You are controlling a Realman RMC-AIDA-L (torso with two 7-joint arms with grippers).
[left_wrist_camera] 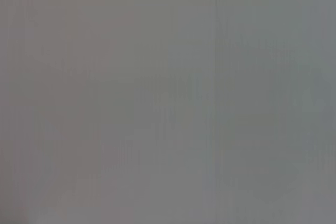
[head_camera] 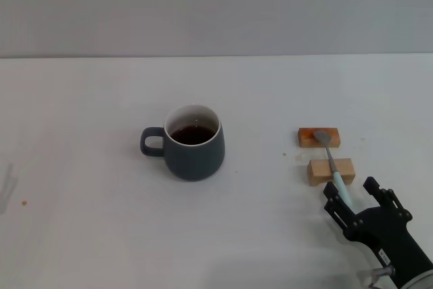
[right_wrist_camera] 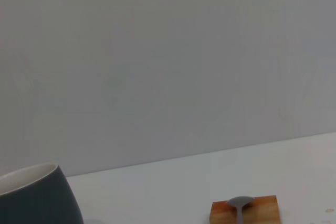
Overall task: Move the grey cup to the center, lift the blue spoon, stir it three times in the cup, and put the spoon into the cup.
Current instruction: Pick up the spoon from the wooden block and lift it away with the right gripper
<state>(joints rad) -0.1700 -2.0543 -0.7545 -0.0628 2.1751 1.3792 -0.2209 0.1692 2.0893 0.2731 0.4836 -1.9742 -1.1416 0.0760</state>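
We see the cup (head_camera: 195, 142) standing upright near the middle of the white worktop (head_camera: 81, 235), its handle toward the left edge and dark liquid inside. Well apart from it, toward the right edge, the spoon (head_camera: 333, 164) lies across two wooden blocks (head_camera: 331, 171), its bowl on the farther, darker block and its pale blue handle running toward the near edge. Our right gripper (head_camera: 350, 199) sits low by the near right corner, jaws spread on either side of the handle's end. Our left gripper is out of sight, so we cannot tell its jaws.
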